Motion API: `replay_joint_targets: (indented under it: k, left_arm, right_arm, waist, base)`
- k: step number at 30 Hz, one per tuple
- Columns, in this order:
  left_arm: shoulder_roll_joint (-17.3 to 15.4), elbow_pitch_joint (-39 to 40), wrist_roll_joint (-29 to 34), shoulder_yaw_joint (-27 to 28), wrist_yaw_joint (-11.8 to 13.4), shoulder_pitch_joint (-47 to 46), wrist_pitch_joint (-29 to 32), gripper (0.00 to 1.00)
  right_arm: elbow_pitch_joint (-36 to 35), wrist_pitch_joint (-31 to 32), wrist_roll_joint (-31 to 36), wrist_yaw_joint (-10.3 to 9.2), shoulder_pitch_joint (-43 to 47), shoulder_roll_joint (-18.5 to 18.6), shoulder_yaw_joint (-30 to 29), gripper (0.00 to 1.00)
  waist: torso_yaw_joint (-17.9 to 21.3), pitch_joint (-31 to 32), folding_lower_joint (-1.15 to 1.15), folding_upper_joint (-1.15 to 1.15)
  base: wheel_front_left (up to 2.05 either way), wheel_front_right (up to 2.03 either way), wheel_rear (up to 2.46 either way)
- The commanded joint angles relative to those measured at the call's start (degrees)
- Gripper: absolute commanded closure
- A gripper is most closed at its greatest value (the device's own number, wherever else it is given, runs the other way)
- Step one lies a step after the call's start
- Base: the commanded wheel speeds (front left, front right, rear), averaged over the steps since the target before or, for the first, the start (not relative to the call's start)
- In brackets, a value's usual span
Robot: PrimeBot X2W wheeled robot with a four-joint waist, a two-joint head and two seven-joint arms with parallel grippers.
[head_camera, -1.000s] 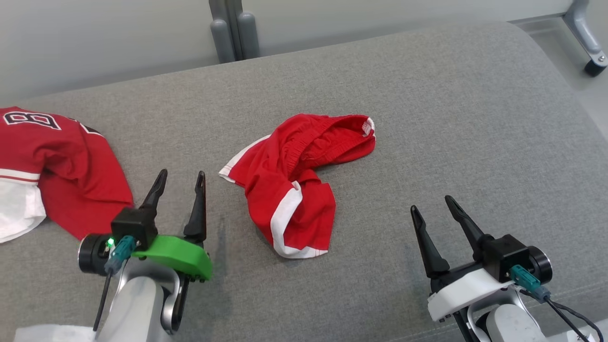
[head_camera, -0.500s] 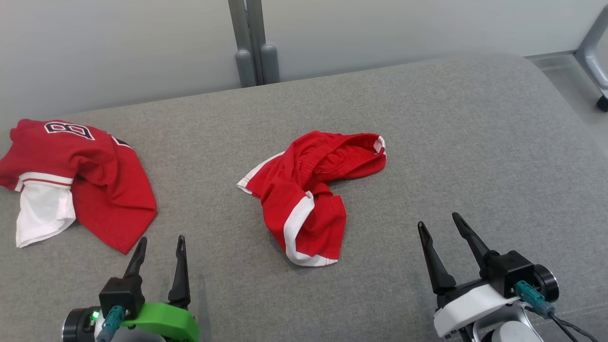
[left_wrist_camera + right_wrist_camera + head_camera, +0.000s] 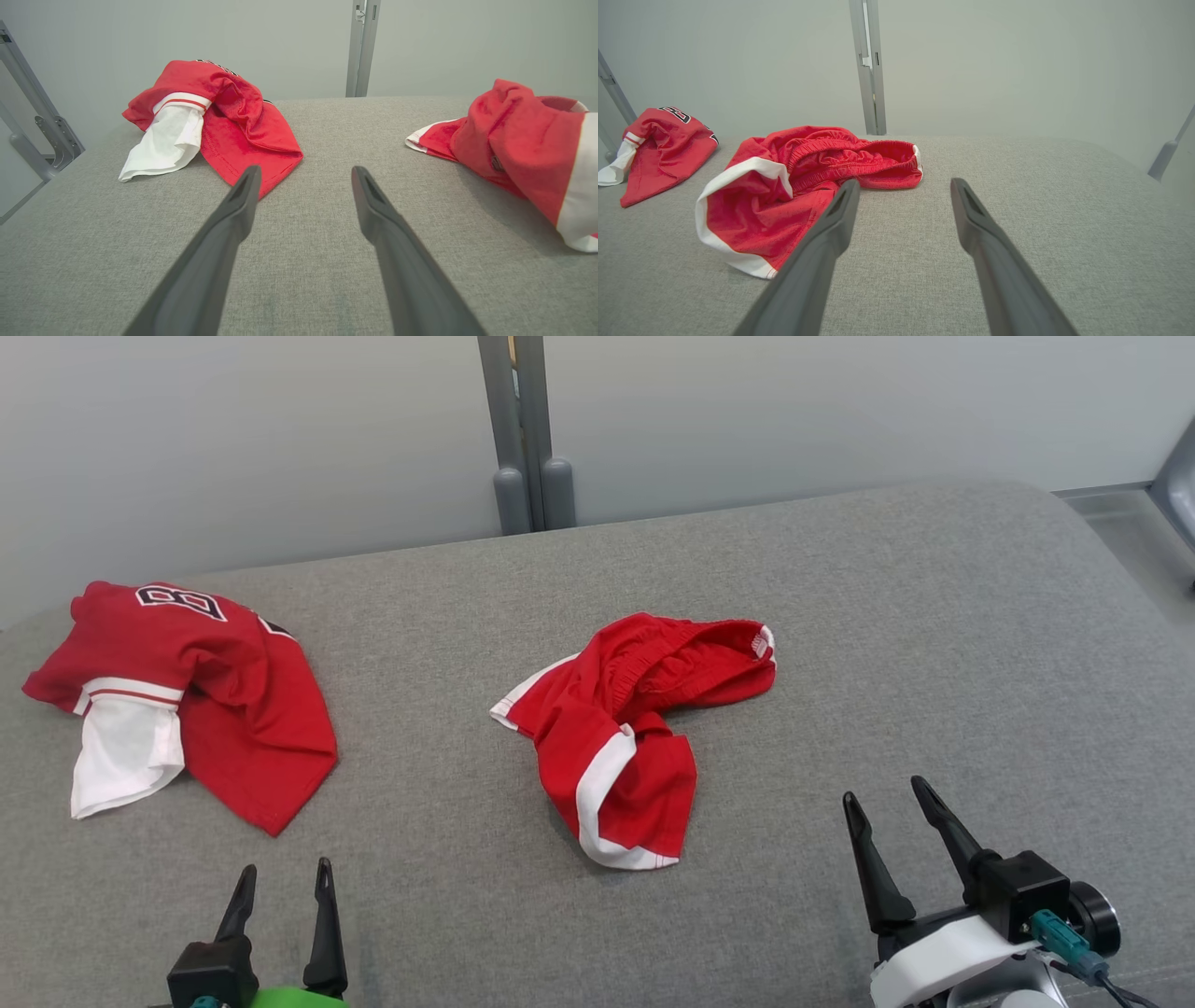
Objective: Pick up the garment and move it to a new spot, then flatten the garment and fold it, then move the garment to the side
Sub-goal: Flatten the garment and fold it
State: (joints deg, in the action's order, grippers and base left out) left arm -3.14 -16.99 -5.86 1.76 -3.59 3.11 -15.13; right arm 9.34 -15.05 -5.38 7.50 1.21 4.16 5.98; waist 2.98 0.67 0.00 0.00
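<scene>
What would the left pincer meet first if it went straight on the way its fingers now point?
Probably the red jersey: its near corner lies just ahead of the left pincer, with bare grey fabric surface between. How high the pincer hangs is unclear, so it might pass over.

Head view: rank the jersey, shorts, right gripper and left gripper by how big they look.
1. red jersey and red shorts: too alike to rank.
2. right gripper.
3. left gripper, partly cut off at the bottom edge.

You see a grey fabric surface (image 3: pixel 934 644) across the lower frame; pale wall (image 3: pixel 840 411) and grey post (image 3: pixel 523 429) at top centre.
</scene>
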Motion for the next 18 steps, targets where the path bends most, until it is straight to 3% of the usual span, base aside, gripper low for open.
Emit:
replay_joint_targets:
  k: [1, 18]
  left_arm:
    - [0.08, 0.34, 0.63, 0.19, 0.17, 0.92, -0.05, 0.0]
    - [0.18, 0.31, -1.71, -5.2, -1.07, -1.7, -0.05, 0.0]
  right_arm:
    - [-0.24, -0.17, 0.59, -0.02, 0.92, -0.1, -0.27, 0.0]
    - [0.11, -0.17, 0.67, -0.02, -0.67, -0.1, 0.78, 0.0]
  waist:
    - [-0.18, -0.01, 0.0, 0.0]
    - [-0.89, -1.74, 0.0, 0.0]
  base:
    - [0.0, 0.0, 0.0]
    - [0.0, 0.0, 0.0]
